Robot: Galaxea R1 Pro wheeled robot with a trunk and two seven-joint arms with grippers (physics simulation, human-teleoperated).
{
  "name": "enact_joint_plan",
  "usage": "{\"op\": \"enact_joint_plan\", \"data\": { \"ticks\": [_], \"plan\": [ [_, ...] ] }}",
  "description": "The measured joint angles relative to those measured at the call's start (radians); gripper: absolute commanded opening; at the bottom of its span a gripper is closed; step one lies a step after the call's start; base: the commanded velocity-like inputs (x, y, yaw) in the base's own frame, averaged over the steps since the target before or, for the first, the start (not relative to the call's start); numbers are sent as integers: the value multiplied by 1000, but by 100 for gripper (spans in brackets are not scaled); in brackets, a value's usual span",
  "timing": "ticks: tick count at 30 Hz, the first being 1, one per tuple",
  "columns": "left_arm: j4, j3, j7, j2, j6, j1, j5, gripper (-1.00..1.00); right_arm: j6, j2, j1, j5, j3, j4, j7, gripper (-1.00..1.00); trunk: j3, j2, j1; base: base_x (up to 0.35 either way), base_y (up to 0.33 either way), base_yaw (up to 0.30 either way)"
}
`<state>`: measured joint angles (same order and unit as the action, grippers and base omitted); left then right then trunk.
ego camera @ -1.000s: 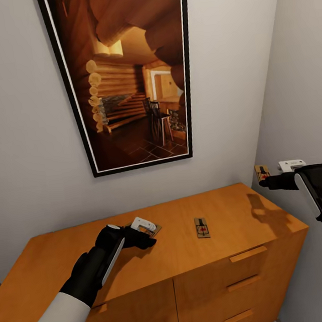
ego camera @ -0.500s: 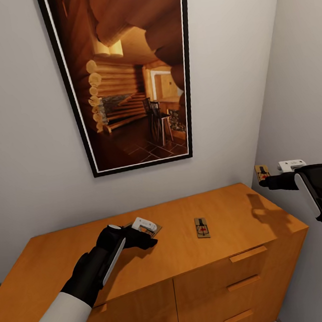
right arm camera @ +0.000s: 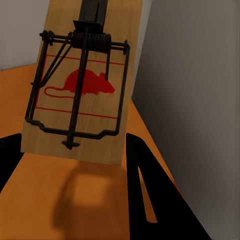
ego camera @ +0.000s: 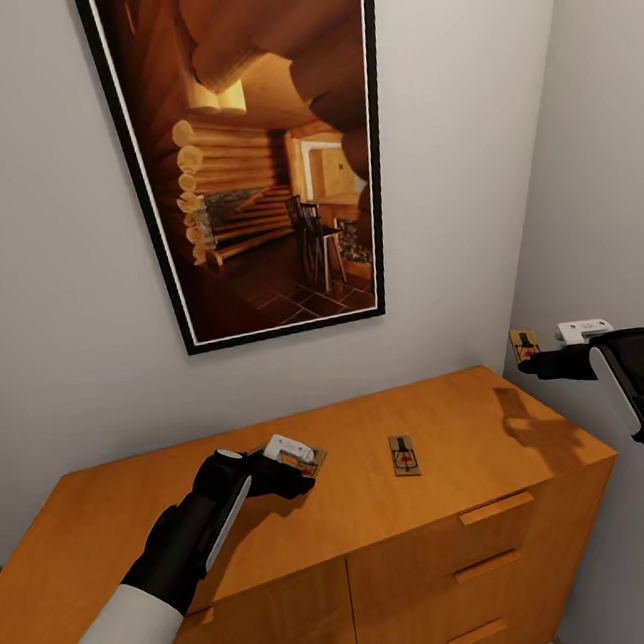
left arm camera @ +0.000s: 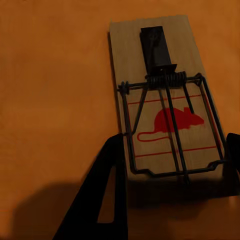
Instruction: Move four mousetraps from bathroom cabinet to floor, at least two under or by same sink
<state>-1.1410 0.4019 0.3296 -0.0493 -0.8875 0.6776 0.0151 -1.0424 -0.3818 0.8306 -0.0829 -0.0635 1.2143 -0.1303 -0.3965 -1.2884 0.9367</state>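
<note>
Seemingly right gripper (ego camera: 530, 362) clamps mousetrap (right arm camera: 80, 85); wrist clearer.

The waist-high orange-brown wooden cabinet (ego camera: 386, 516) has a smooth, satin top. The flat pale-wood mousetrap (left arm camera: 165, 105) carries thin dark metal wire, a coil spring and a matt red printed mouse. The black claw fingers (left arm camera: 102, 195) look matt plastic.

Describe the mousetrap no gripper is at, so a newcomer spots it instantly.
Below the framed cabin picture, look at the orange-brown cabinet top. The free mousetrap lies flat, right of centre, alone; another sits at the left gripper, a third is held aloft by the right gripper.
</note>
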Motion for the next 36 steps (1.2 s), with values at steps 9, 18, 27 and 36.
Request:
{"op": "enact_joint_plan", "data": {
  "ticks": [9,18,27,36],
  "plan": [
    [2,-2,2,0,2,0,0,-100,0,0,0,0,1,0,0,-100,0,0,0,0,0,0],
    [-132,-61,9,32,-19,0,7,-100,0,0,0,1,0,0,-1,-100,0,0,0,0,0,0],
    [-174,-90,9,27,-47,0,9,-100,0,0,0,2,0,0,-2,-100,0,0,0,0,0,0],
    [-177,-98,9,21,-50,0,9,-100,0,0,0,1,0,0,0,-100,0,0,0,0,0,0]
  ]
}}
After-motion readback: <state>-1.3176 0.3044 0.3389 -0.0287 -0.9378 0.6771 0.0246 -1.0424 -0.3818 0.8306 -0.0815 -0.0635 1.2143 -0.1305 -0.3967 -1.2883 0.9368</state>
